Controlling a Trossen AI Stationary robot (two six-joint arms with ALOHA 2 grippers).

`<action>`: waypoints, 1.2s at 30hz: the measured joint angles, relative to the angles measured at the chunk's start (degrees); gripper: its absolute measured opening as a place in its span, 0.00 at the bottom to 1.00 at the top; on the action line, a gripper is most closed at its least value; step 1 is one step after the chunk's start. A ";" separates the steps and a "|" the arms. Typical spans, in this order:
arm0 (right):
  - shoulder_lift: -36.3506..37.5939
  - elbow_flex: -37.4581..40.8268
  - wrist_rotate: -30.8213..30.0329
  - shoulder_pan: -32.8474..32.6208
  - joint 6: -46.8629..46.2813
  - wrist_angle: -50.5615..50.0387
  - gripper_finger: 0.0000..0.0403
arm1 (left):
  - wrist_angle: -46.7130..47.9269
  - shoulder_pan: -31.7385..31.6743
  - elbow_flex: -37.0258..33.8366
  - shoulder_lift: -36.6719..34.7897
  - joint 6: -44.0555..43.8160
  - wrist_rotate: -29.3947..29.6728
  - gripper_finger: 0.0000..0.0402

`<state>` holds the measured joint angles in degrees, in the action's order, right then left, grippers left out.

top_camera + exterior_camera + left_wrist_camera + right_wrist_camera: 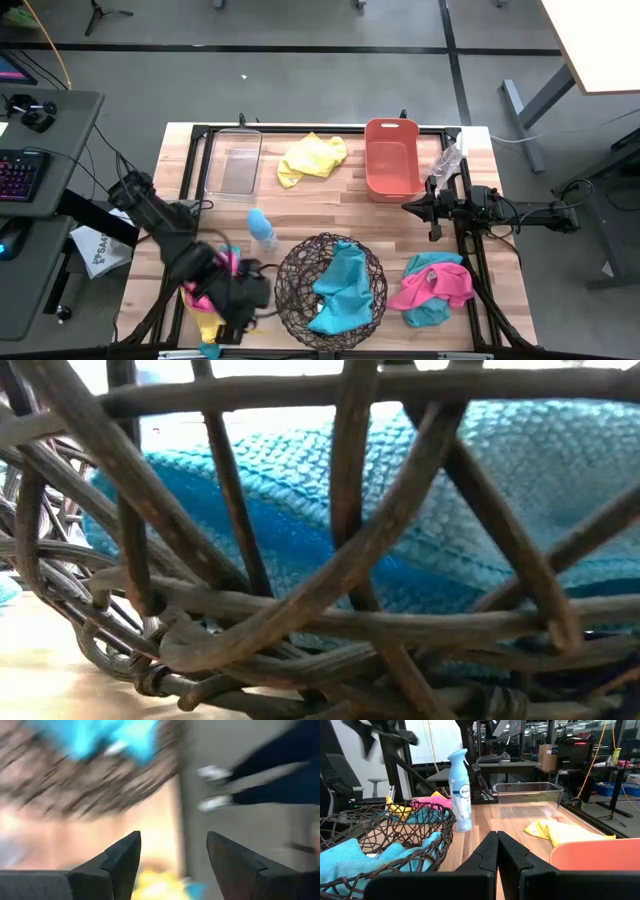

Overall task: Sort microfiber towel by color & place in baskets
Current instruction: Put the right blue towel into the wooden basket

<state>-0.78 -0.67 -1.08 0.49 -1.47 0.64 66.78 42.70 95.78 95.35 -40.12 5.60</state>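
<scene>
My left gripper (pixel 250 305) (pixel 172 837) is open near the table's near-left corner. It hangs over a small heap of pink, yellow and teal towels (pixel 205 300), just left of the round dark wire basket (pixel 330 290); nothing shows between its fingers. A teal towel (pixel 340 290) (pixel 400 510) lies in that basket. A yellow towel (pixel 312 157) (pixel 565 831) lies flat on the table between the clear tub (pixel 233 165) and the orange bin (pixel 392 158). Pink and teal towels (pixel 435 287) are heaped near the right edge. My right gripper (pixel 408 207) (pixel 497 837) is shut, level, pointing left above the table.
A light-blue spray bottle (pixel 262 228) (pixel 461 790) stands between the tub and the wire basket. A clear plastic bag (pixel 445 160) lies right of the orange bin. A person's legs and shoes (pixel 215 802) show on the floor beyond the near edge. Bare wood lies mid-table.
</scene>
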 joint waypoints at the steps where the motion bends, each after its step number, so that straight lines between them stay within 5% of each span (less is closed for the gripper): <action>1: -0.01 0.00 0.00 0.00 0.01 -0.02 0.00 | 2.32 1.11 -1.00 0.00 -1.79 3.11 0.53; 5: -0.01 0.00 0.01 0.01 -0.01 0.00 0.00 | 2.62 1.57 -7.33 0.00 -2.79 2.46 0.53; 11: -0.01 0.00 0.00 -0.01 -0.01 -0.02 0.00 | 1.65 -0.47 -18.21 0.04 8.27 1.09 0.53; 17: -0.01 0.00 0.00 0.00 0.01 -0.01 0.00 | -8.19 -3.05 -26.28 0.04 14.13 0.43 0.53; 36: 0.01 0.00 0.00 0.01 -0.01 -0.02 0.00 | -10.73 -4.07 -36.91 0.04 13.97 -2.27 0.50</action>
<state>-0.78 -0.67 -1.08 0.49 -1.48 0.62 56.05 38.63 58.87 95.39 -26.15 3.33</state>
